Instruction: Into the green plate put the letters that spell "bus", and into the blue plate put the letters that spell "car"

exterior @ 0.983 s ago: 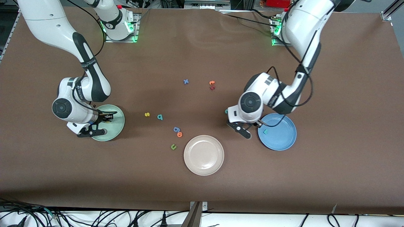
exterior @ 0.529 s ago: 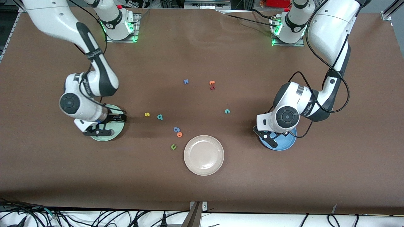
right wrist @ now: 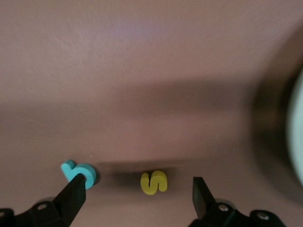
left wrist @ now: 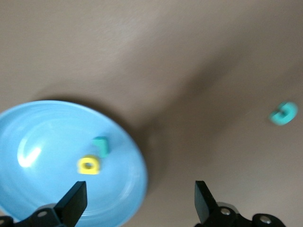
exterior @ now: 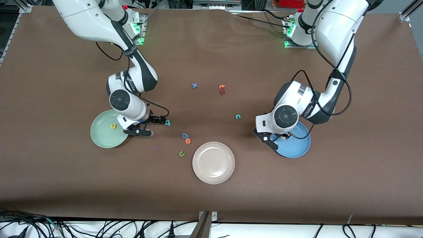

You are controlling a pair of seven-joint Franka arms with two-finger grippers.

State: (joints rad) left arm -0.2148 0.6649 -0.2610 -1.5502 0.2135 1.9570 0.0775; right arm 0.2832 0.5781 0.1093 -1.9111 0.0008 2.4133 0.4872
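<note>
A brown table [exterior: 211, 198] with black cables [exterior: 99, 228] along its near edge.

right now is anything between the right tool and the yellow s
Nothing visible. The right tool hangs open over the yellow s, which lies on bare table between its fingers; the teal b sits beside it.

The right jaws [right wrist: 137, 196] have left the pale mint-green plate [exterior: 102, 135], spread wide, with the small yellow foam s [right wrist: 154, 182] between them. The left jaws [left wrist: 139, 201] have opened at the round blue plate's [left wrist: 28, 142] rim.
</note>
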